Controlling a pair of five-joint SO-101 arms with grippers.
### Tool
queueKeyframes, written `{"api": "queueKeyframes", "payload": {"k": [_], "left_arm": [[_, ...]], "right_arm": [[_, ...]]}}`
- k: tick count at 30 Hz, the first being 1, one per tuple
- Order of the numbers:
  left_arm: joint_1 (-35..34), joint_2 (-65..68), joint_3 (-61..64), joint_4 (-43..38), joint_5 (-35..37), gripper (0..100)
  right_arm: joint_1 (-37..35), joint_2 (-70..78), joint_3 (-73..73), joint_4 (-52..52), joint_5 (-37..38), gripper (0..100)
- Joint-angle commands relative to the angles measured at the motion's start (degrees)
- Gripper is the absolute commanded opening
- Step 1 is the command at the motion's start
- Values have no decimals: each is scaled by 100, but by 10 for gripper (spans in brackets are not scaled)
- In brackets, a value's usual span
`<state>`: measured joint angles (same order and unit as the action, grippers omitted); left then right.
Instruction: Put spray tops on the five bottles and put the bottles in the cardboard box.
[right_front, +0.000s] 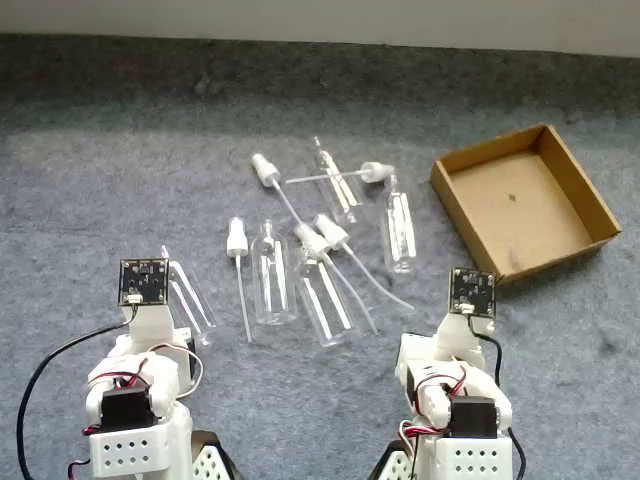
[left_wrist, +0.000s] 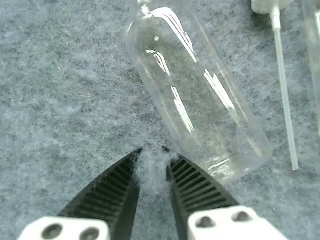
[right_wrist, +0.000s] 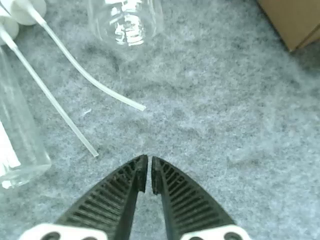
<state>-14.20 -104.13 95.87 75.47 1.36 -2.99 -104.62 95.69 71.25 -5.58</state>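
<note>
Five clear bottles lie on the grey felt: one by the left arm (right_front: 190, 295), two in the middle (right_front: 272, 272) (right_front: 322, 295), one further back (right_front: 335, 185) and one nearer the box (right_front: 398, 230). White spray tops with long tubes (right_front: 237, 240) (right_front: 266, 168) (right_front: 375, 172) (right_front: 318, 235) lie loose among them. My left gripper (left_wrist: 152, 152) hovers just beside the base of the nearest bottle (left_wrist: 200, 95), fingers a narrow gap apart and holding nothing. My right gripper (right_wrist: 148, 160) is shut over bare felt, short of two tube ends (right_wrist: 85, 75).
The open cardboard box (right_front: 525, 200) sits at the back right, its corner (right_wrist: 295, 20) ahead of the right gripper. Bare felt lies between the right arm and the box, and along the far side of the table.
</note>
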Motion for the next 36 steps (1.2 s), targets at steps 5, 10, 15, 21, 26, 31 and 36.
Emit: {"api": "queueKeyframes", "payload": {"k": [5,10,15,21,26,31,36], "left_arm": [[-75,-40,127,26,-44,5],[-75,-40,127,26,-44,5],[-75,-40,127,26,-44,5],[-75,-40,127,26,-44,5],[-75,-40,127,26,-44,5],[-75,-40,127,26,-44,5],[-75,-40,127,26,-44,5]], "right_arm": [[75,-66,690,40,-53,5],[75,-66,690,40,-44,5],[92,-66,655,31,-44,5],[92,-66,637,22,-35,5],[101,-66,629,-453,-35,6],[101,-66,646,-1323,-35,6],[101,-66,673,-1130,-35,6]]}}
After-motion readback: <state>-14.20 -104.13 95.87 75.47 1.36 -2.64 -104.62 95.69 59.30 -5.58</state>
